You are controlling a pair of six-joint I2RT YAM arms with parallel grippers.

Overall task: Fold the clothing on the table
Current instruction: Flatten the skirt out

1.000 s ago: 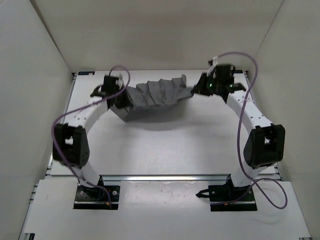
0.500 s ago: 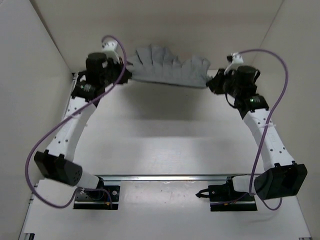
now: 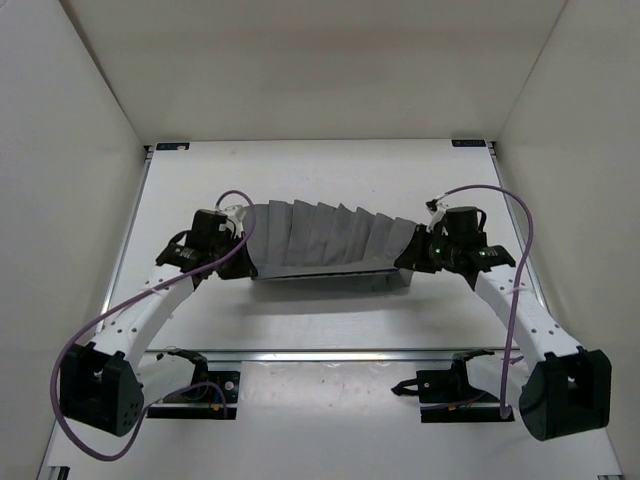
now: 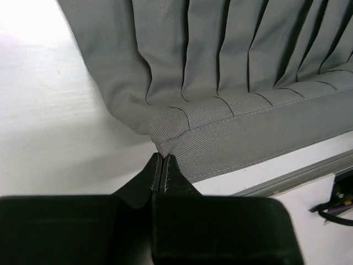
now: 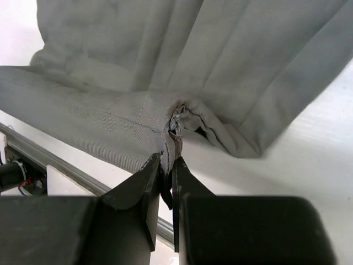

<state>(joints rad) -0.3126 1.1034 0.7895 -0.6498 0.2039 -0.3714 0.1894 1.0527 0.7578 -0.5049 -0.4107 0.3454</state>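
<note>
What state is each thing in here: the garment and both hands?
Plain mid-grey wrinkly fabric garment: not yet folded, strung between the two hands by its near corners, gathered into pleats.
Left hand: shut, pinching the garment's corner.
Right hand: shut, pinching the opposite corner.

The left claw (image 4: 162, 165) has its two dark tips pressed together on the hemmed corner of the grey clothing (image 4: 220, 72). Ahead of the claw the cloth rises in long pleats. White surface (image 4: 49, 132) lies to its left, and a metal rail (image 4: 298, 175) and cables (image 4: 336, 201) to its right.
</note>
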